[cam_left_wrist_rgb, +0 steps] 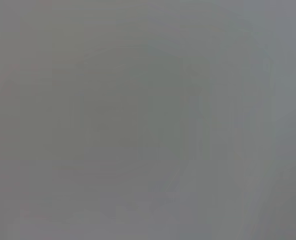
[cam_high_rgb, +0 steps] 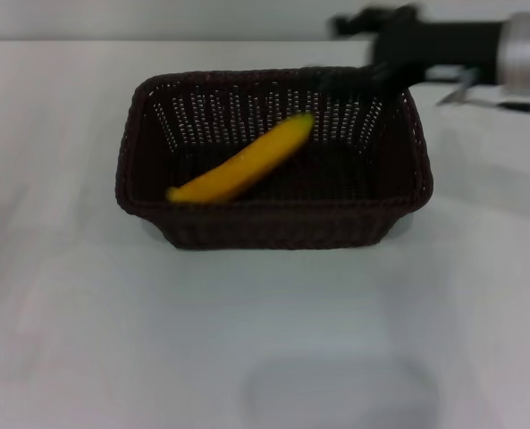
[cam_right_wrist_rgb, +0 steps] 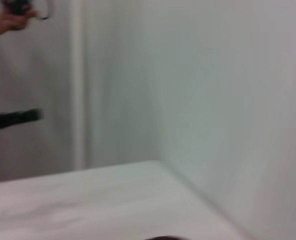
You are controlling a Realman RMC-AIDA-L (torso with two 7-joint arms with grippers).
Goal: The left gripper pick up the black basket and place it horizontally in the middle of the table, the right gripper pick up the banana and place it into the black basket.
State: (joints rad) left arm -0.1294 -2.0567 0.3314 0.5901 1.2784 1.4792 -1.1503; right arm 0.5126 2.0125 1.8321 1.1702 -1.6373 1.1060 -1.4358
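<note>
The black basket [cam_high_rgb: 273, 223] stands lengthwise across the middle of the white table [cam_high_rgb: 113, 340] in the head view. The yellow banana [cam_high_rgb: 242, 163] is still dropping slantwise into it. My right gripper [cam_high_rgb: 347, 49] reaches in from the upper right and hovers by the basket's far right rim. Its two black fingers stand apart with nothing between them. It is clear of the banana. The left gripper does not show in any view, and the left wrist view is a plain grey blur.
The right arm's silver section [cam_high_rgb: 525, 49] lies along the back right of the table. The right wrist view shows the white tabletop [cam_right_wrist_rgb: 88, 200], pale walls behind it and a person's hand [cam_right_wrist_rgb: 8, 20] far off.
</note>
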